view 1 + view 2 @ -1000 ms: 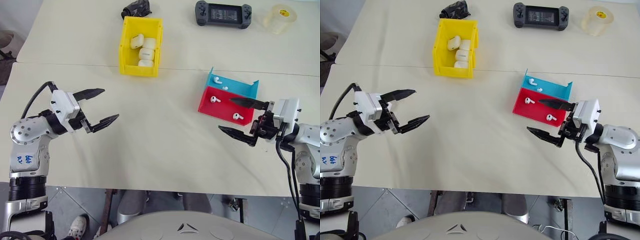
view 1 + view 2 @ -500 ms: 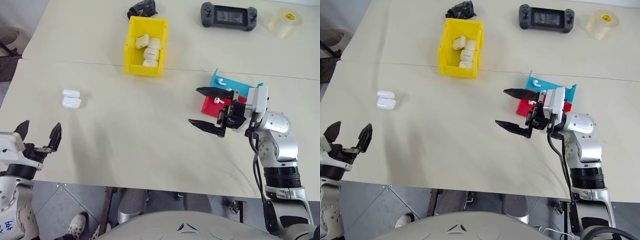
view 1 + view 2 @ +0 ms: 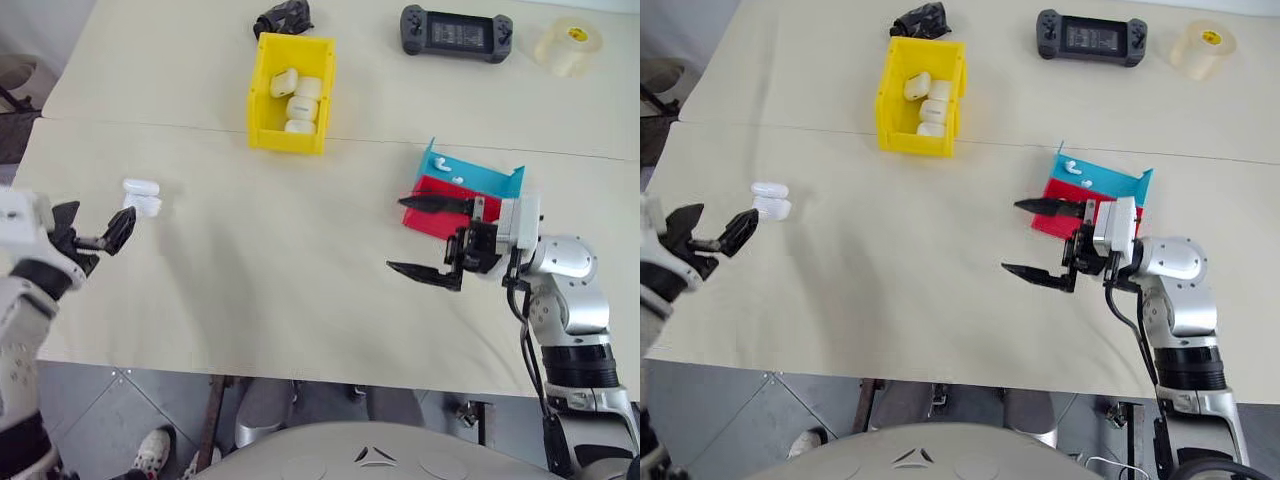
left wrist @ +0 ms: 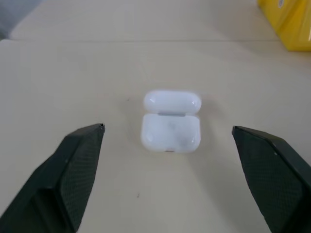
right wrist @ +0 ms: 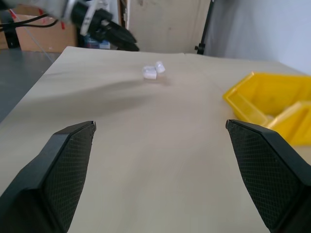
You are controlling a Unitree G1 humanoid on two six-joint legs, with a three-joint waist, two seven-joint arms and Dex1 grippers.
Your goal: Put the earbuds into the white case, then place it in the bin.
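Small glossy white pebble-shaped plastic case (image 4: 171, 121), lid open, ahead of spread left gripper (image 4: 177, 170); light, likely slippery; best pinched across base sides.

Beige table (image 3: 300, 260), open white case (image 3: 142, 198), yellow bin (image 3: 262, 110) (cases inside), red and blue trays (image 3: 490, 182), game controller (image 3: 457, 32), tape roll (image 3: 567, 45)

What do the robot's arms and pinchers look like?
The arms are shiny silver metal with black ribbed rings and a black cable. Each has a white box at the wrist. The left tool and right tool each have two pointy black fingers with a criss-cross texture.
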